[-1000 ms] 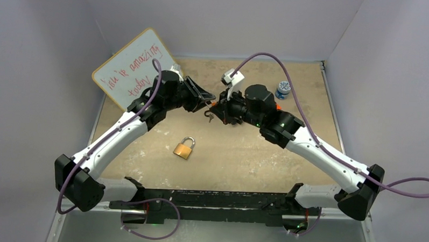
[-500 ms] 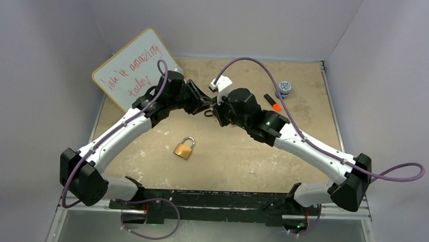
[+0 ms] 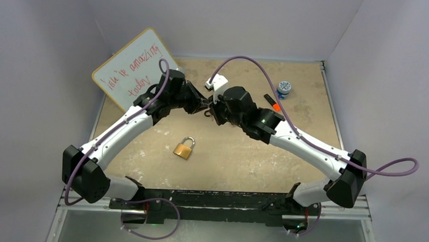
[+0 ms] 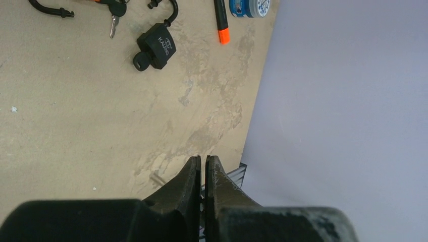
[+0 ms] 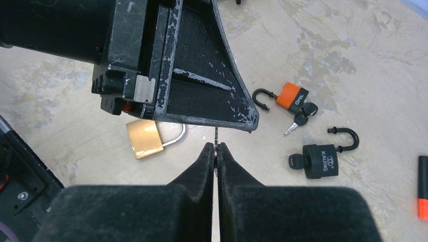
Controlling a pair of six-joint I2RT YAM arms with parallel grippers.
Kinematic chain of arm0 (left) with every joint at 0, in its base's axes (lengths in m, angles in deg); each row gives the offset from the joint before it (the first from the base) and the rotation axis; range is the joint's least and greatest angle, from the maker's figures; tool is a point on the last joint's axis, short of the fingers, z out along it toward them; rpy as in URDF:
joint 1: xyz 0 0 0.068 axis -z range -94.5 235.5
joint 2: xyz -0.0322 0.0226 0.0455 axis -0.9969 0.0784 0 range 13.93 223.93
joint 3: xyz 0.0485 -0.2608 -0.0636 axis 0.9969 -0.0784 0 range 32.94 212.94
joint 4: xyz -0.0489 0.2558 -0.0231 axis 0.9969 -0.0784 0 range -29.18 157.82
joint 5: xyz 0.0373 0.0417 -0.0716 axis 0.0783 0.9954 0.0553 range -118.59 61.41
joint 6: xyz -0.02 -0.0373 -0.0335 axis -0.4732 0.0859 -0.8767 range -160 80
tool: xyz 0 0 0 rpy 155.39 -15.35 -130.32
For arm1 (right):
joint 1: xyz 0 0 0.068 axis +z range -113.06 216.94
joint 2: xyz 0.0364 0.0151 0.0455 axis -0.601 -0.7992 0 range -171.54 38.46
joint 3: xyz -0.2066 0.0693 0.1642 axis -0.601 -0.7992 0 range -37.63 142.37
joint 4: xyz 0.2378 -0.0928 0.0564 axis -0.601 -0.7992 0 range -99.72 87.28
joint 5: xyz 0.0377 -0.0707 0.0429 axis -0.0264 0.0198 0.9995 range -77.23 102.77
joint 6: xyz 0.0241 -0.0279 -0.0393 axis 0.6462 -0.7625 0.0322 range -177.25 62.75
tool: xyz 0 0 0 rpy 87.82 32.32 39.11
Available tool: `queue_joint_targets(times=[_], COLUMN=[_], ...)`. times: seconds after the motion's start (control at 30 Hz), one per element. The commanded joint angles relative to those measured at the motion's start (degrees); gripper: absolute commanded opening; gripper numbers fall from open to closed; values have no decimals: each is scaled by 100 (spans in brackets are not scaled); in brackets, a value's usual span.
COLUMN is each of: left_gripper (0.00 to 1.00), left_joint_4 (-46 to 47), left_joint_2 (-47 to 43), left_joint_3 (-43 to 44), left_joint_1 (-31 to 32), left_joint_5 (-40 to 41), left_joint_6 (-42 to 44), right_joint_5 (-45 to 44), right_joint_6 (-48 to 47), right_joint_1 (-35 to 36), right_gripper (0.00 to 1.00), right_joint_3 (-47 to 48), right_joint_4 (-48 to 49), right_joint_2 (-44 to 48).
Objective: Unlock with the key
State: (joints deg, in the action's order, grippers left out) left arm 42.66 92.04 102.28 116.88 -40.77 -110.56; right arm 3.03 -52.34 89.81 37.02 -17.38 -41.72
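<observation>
Writing first: the white board with a light wooden frame (image 3: pixel 132 67), leaning at the far left corner of the tan speckled bench (image 3: pixel 243 154), carries red handwriting. I read "amazing" and "today"; the first word is not clear. The black square padlock (image 5: pixel 321 160) has the white letters "KAIJING", and the small orange padlock (image 5: pixel 291 97) has a white word, something like "OFEL". Both lie with open shackles near the middle of the bench, near the black marker with orange cap (image 4: pixel 221 20) and the blue-and-white round lid (image 4: pixel 250 6), whose print is too small to read.

My right claw (image 5: pixel 216 147) is pressed together and pinches the thin silvery key (image 5: pixel 216 134) — only its narrow edge shows, standing out of my fingertips, in the air above the middle of the bench toward the far edge. My left claw (image 4: pixel 203 160) is pressed together also, its tip just beside the key; if it touches, I cannot tell. The brass padlock (image 3: pixel 184 148), shackle closed, lies flat closer to the near edge, left of centre.
</observation>
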Motion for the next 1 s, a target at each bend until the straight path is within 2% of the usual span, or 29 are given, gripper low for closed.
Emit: queue_joint_targets(times=[0.0, 0.13, 0.27, 0.4, 0.5, 0.6, 0.73, 0.87, 0.97], left_gripper=[0, 0, 0, 0, 0, 0, 0, 0, 0], left_joint_4=[263, 706, 1407, 1966, 2616, 3225, 3705, 4319, 4624], left_joint_2=[-27, -165, -361, -630, -916, -1149, -1253, -1248, -1158], left_joint_3=[217, 35, -226, -364, -533, -724, -786, -782, -749], left_joint_1=[-26, -26, -26, -27, -26, -26, -27, -26, -26], left_joint_5=[-74, -103, -148, -145, -351, -799, -1465, -2024, -2357], left_joint_6=[240, 387, 751, 1666, 2532, 3065, 3310, 3067, 2749], right_joint_5=[225, 557, 1040, 2425, 3313, 3901, 4633, 5725, 5913], right_joint_6=[25, 270, 730, 1612, 2367, 2907, 3500, 4042, 4149], right_joint_1=[5, -19, -297, -1222, -1809, -2111, -2236, -2236, -2236], right_gripper=[8, 28, 53, 70, 79, 81, 74, 64, 60], right_joint_3=[235, 55, -45, -531, -1025, -1286, -1491, -1598, -1575], right_joint_4=[-22, 127, 282, 939, 1830, 2366, 3211, 4420, 4687], right_joint_2=[32, 238, 442, 913, 1307, 1465, 1491, 1389, 1374])
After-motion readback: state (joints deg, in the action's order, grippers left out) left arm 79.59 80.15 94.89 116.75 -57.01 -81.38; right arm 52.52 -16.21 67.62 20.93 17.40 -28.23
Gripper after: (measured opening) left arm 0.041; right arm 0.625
